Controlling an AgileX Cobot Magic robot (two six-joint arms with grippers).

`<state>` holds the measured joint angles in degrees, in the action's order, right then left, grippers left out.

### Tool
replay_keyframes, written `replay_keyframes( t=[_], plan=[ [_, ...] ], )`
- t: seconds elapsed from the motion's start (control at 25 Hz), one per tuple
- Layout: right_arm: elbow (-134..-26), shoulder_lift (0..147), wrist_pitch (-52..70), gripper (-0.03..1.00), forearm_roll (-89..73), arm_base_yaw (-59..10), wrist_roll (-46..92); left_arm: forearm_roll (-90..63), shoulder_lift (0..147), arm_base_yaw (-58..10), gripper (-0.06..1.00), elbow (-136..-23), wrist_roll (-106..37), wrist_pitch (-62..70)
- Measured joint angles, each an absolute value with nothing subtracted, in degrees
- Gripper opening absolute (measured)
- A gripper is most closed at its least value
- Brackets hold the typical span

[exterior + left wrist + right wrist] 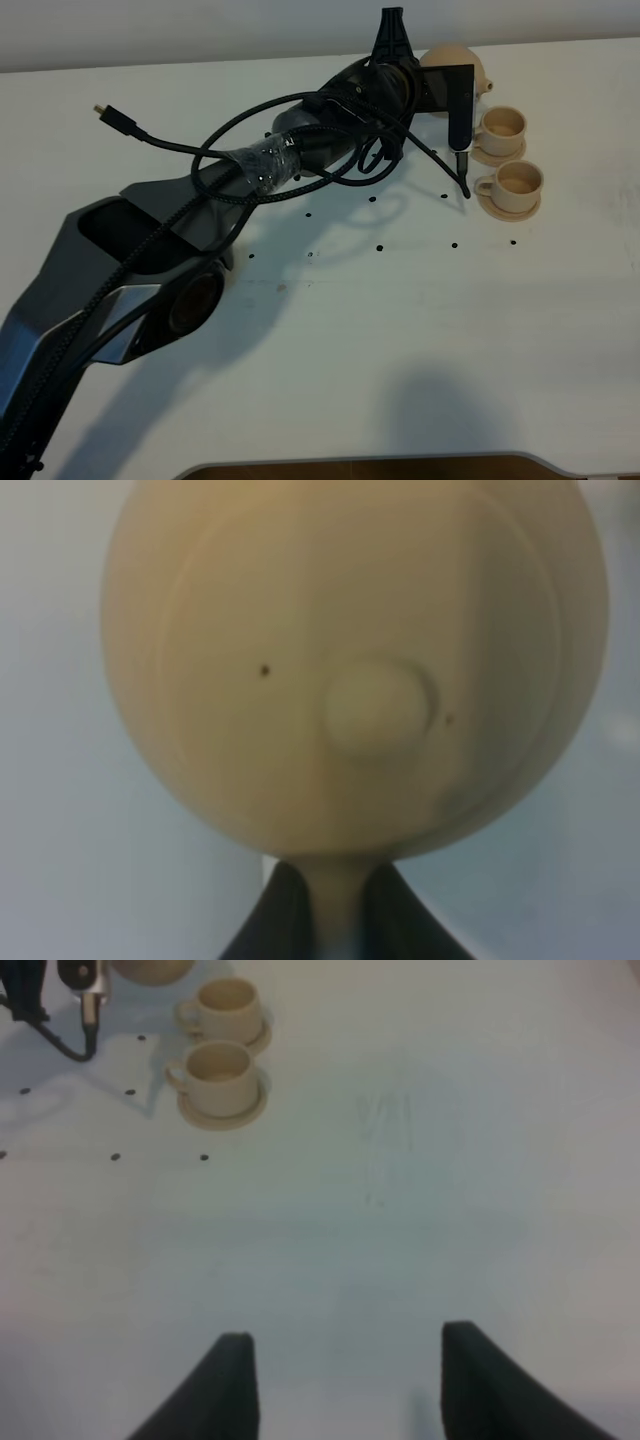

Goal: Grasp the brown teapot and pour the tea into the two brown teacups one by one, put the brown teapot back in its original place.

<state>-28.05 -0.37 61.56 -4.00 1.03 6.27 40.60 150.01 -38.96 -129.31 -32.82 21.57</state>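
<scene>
Grip comes first at this stage. The left gripper (335, 878) has its two dark fingers (272, 920) set against either side of the loop handle (340, 905) of the squat round beige-tan clay teapot (455, 55). It looks clamped on that handle, and the lid's round knob (378, 708) faces the wrist camera. The teapot is close to the far edge of the white table (400, 330), towards the far right corner. I cannot tell whether it rests on its saucer or is lifted, since the arm hides its base.

The two small beige-tan teacups, each on a little round tan saucer, stand just beside it. The farther cup (500, 123) is near the spout and the nearer cup (518, 180) sits a little closer to the front edge. I see no tea in either, so I judge pouring not yet begun. The right gripper (345, 1380) hangs with its jaws wide apart and nothing between them, well apart from the cups.

To pour well, the hold on the thin handle must be firm enough that the pot does not swing when tilted. Lift straight up, bring the spout over the farther cup's mouth, then tilt slowly; the lid may slide. The black cable (462, 150) hanging from the wrist ends near the nearer cup and could nudge it.
</scene>
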Motion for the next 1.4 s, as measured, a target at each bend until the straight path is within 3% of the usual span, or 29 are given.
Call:
replay_keyframes(
  t=[1.4],
  plan=[
    [-28.1, -0.4, 61.6, 0.41, -4.1, 1.0, 6.3, 64.5, 153.3, -40.9, 0.13, -130.8, -24.8, 19.3]
  ],
)
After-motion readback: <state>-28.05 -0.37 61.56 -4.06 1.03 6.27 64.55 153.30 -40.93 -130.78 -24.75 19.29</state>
